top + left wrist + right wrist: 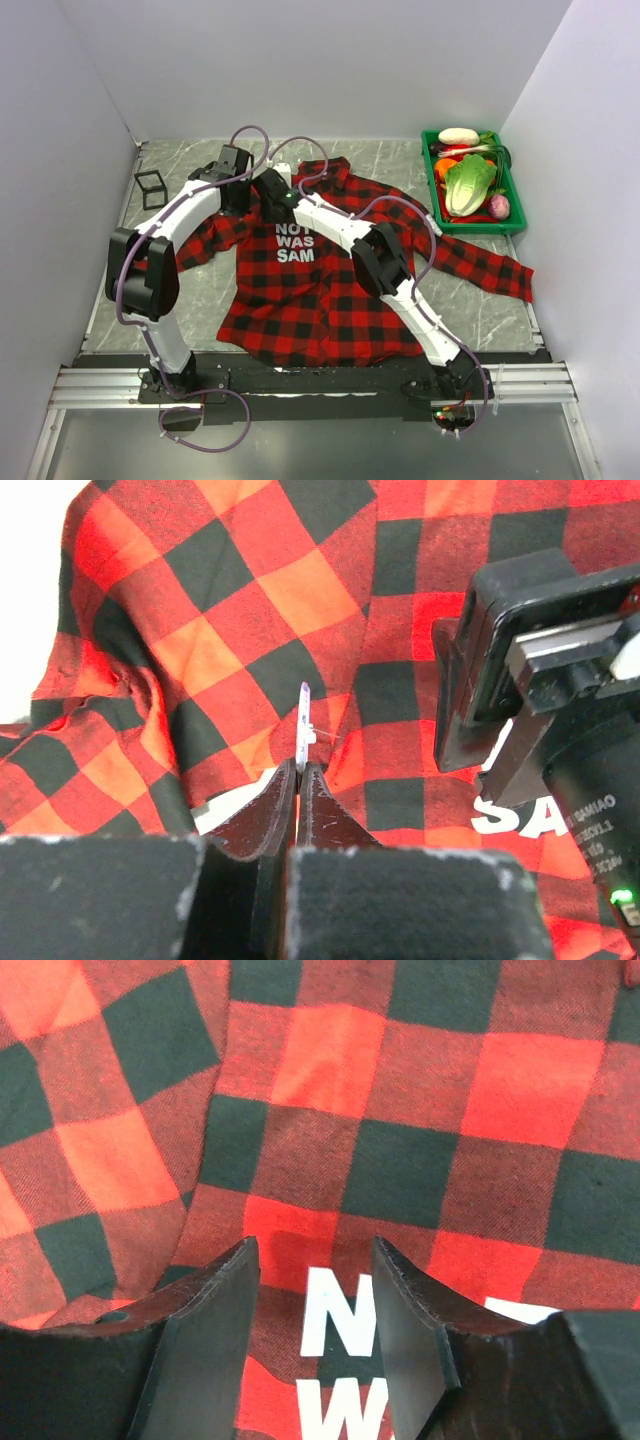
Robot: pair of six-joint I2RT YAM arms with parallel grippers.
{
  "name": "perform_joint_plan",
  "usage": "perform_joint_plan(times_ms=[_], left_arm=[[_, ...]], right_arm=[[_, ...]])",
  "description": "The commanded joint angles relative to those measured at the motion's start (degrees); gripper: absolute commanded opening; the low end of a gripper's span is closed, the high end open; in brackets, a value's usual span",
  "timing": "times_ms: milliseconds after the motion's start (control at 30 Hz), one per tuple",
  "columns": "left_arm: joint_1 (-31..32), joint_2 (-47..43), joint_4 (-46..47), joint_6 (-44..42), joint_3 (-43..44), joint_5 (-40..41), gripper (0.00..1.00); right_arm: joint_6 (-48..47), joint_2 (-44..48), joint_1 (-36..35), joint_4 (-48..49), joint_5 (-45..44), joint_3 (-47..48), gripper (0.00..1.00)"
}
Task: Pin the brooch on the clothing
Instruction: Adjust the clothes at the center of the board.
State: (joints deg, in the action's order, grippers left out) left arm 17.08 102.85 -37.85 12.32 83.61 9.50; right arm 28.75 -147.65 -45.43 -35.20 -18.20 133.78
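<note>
Plaid shirt (pixel 320 300) lies spread flat on the worktop (pixel 480 310), chest lettering facing up. Left claw (pixel 300 772) is pinched tight on the brooch (pixel 303 715). The disc stands edge-on, poking out past the fingertips, over the plaid just left of the lettering. Cannot tell whether it touches the cloth. Right claw (pixel 315 1260) is close beside it on the lettering side, jaws parted with nothing between them, hanging over the white "N" and "W"
</note>
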Motion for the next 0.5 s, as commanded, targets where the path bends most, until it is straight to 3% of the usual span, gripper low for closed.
perform_joint_plan(times_ms=[0, 467], left_arm=[[1.3, -4.0, 0.3, 0.7, 0.8, -2.6, 0.01], [1.9, -5.9, 0.5, 0.5, 0.6, -3.3, 0.01]], right_arm=[[3.7, 0.3, 1.8, -4.4, 3.2, -1.3, 0.51], [3.4, 8.1, 7.6, -8.4, 5.4, -14.9, 0.5]])
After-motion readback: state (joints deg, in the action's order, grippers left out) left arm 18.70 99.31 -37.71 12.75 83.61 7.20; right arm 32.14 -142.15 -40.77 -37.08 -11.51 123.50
